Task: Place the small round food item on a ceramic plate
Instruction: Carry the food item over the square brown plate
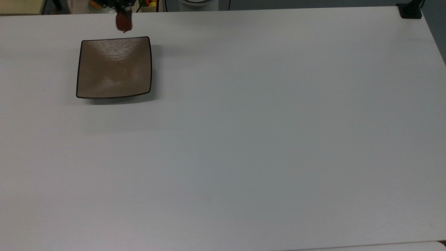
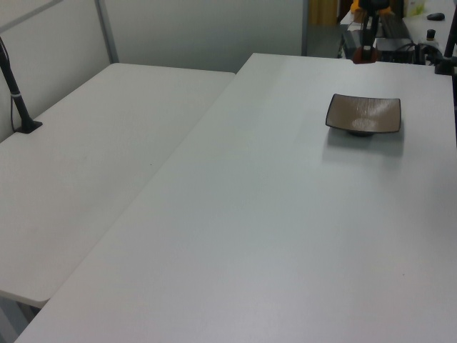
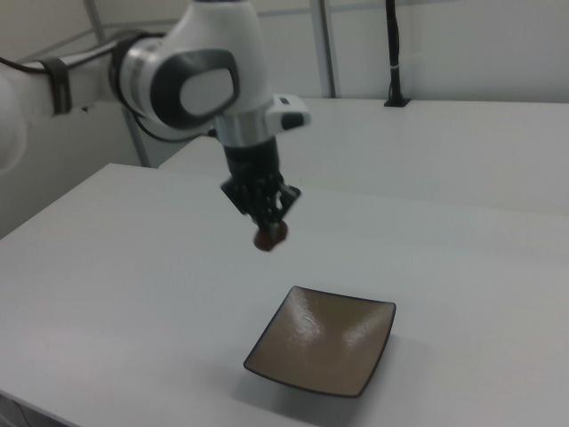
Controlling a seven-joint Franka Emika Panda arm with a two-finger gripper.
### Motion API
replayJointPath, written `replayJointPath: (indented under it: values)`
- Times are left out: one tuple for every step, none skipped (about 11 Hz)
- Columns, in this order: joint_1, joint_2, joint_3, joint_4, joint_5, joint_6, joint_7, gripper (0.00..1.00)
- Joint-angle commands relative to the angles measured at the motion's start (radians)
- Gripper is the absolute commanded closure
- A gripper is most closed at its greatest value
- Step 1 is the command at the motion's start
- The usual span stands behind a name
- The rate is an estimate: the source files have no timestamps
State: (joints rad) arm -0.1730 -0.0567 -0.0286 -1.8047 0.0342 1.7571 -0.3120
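The small round food item (image 3: 269, 237), a glossy dark reddish-brown lump, hangs in the air with my gripper (image 3: 268, 228) shut on it. In the top view the item (image 1: 123, 22) sits just beyond the far edge of the ceramic plate (image 1: 114, 68), toward the top view's upper left. The square tan-brown plate (image 3: 322, 351) with a dark rim lies bare on the white table, below and in front of the gripper in the right view. In the left view the item (image 2: 365, 55) hangs beyond the plate (image 2: 364, 114).
The white table (image 1: 264, 132) spreads wide to the top view's right of the plate. A black clamp post (image 1: 410, 9) stands at its far right corner. A round pale dish with orange food (image 1: 97, 5) sits beyond the far edge. A second white table (image 2: 100, 150) adjoins on the left view's left.
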Motion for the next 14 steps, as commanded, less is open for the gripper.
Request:
replayJointPath:
  values:
    - [-0.023,0.027,-0.046,-0.091,-0.016,0.148,-0.048,0.93]
    - [-0.039,0.055,-0.048,-0.099,-0.016,0.192,-0.05,0.93]
    - [-0.051,0.083,-0.048,-0.111,-0.017,0.241,-0.052,0.93]
    - [-0.057,0.098,-0.048,-0.123,-0.022,0.28,-0.053,0.93]
    - [-0.06,0.107,-0.048,-0.133,-0.04,0.303,-0.055,0.93]
    - [-0.06,0.121,-0.048,-0.16,-0.045,0.332,-0.055,0.93]
    - [-0.059,0.127,-0.047,-0.198,-0.045,0.376,-0.055,0.93]
    - [-0.057,0.127,-0.048,-0.246,-0.048,0.424,-0.055,0.91]
    - [-0.057,0.129,-0.048,-0.275,-0.051,0.47,-0.055,0.91]
    - [-0.054,0.146,-0.047,-0.288,-0.053,0.49,-0.055,0.91]
    - [-0.049,0.164,-0.047,-0.291,-0.057,0.498,-0.055,0.91]
    - [-0.049,0.169,-0.047,-0.312,-0.078,0.519,-0.055,0.91]
    - [-0.048,0.17,-0.047,-0.341,-0.094,0.556,-0.055,0.91]
    - [-0.046,0.173,-0.047,-0.366,-0.095,0.596,-0.055,0.9]
